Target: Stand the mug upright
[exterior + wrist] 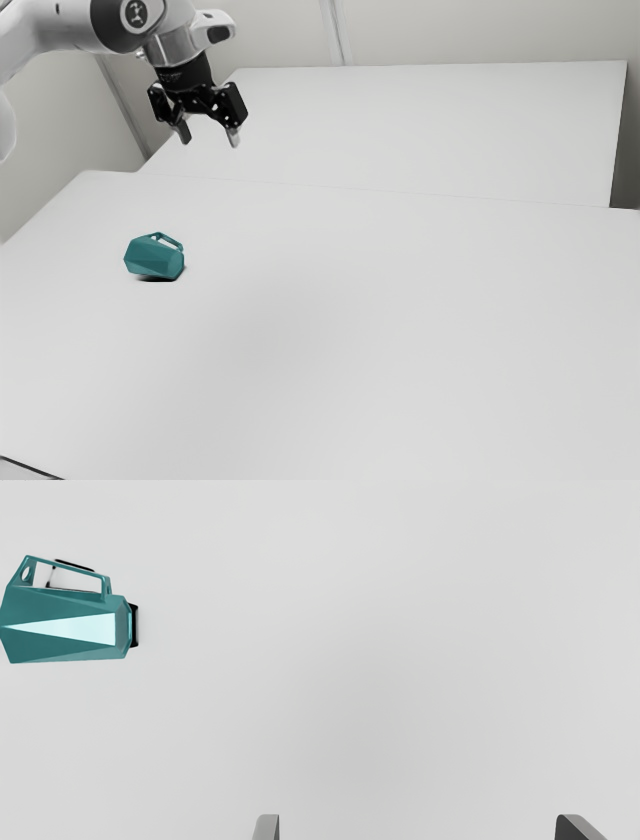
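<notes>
Exterior view, left: the teal mug (154,258) lies tipped (on its side), well apart from the raised gripper (209,141), its fingers spread.

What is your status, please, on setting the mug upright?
End effector open, raised above table. Teal mug lying on its side, not gripped. Nothing seen blocking the mug.

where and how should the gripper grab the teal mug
Probably the handle's long bar, from above, one finger inside the opening and one outside. The mug lies on its side with the handle out beside its body, and the thin bar stands off the body, leaving a gap.
</notes>
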Robot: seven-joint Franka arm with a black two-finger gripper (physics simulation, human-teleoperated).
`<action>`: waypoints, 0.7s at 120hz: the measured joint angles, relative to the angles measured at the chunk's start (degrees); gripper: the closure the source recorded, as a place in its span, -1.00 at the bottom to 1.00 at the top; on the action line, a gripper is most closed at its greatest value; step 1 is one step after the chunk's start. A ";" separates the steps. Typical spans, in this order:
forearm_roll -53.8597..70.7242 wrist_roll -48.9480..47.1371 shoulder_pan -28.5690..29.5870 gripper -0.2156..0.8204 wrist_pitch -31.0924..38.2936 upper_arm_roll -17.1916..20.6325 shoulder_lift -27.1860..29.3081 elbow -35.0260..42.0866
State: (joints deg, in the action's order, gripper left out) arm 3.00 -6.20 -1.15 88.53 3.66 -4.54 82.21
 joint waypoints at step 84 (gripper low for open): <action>-2.68 -0.31 1.74 -0.58 5.49 0.01 8.65 13.24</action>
State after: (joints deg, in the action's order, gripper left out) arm 0.32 -6.51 0.58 94.02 3.68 4.11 95.45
